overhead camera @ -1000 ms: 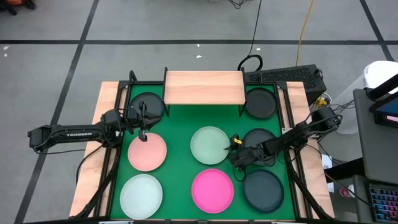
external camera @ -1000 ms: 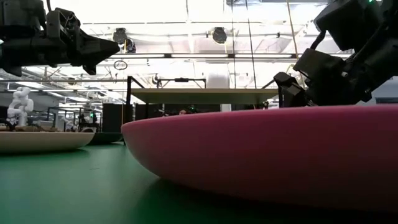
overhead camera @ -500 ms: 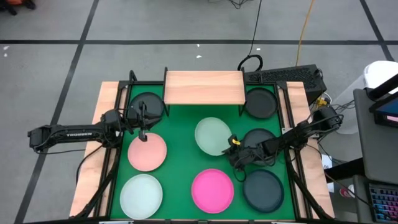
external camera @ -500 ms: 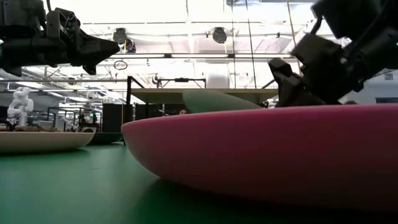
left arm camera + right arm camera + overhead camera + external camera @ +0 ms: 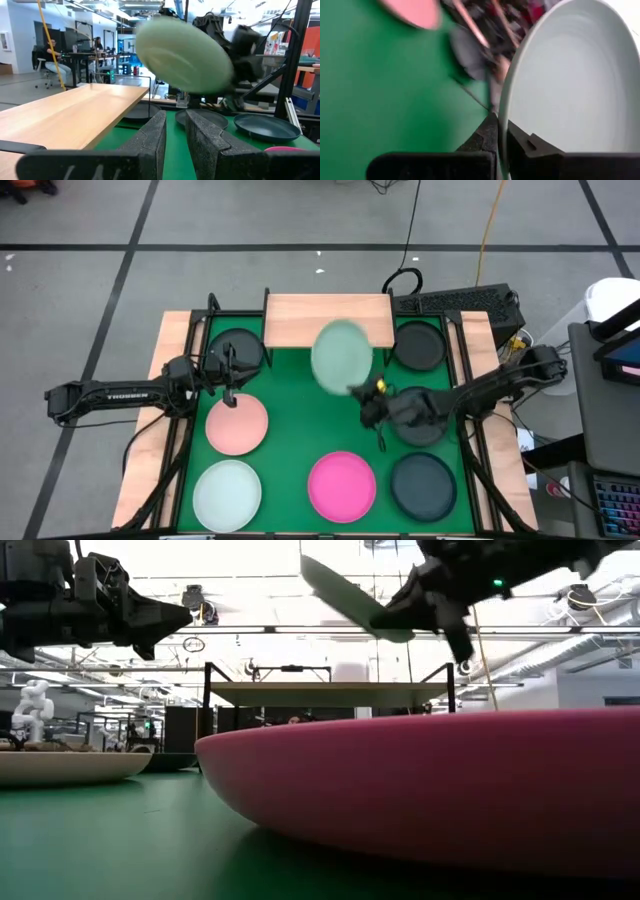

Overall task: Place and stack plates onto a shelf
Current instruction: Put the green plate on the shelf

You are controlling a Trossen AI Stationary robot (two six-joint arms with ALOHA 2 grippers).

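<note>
A mint green plate (image 5: 341, 355) hangs in the air just in front of the shelf (image 5: 327, 320), with my right gripper (image 5: 360, 392) shut on it; it also shows in the left wrist view (image 5: 182, 57). The shelf is a light-wood board on black legs at the mat's far edge. Flat on the green mat lie a pale pink plate (image 5: 237, 423), a whitish plate (image 5: 227, 493), a magenta plate (image 5: 341, 485) and several dark plates, such as one at the near right (image 5: 423, 485). My left gripper (image 5: 228, 375) hovers at the left, its fingers a little apart and empty. My right gripper pinches the mint plate's rim (image 5: 502, 117) between its two fingers, one on the hollow upper face and one on the underside. The fingers come from the table's right side, slanting up. The plate is lifted clear and tilted, its free edge (image 5: 310, 565) higher than the held edge.
Dark plates lie left (image 5: 236, 348) and right (image 5: 418, 345) of the shelf, and another under my right arm (image 5: 418, 418). Black frame posts (image 5: 460, 380) edge the mat. A keyboard (image 5: 455, 302) lies at the far right.
My right gripper has taken hold of the mint plate's right rim and carried it up and toward the table's far edge, near the shelf. The plate, which lay flat mid-mat, is now lifted clear and tilted.
</note>
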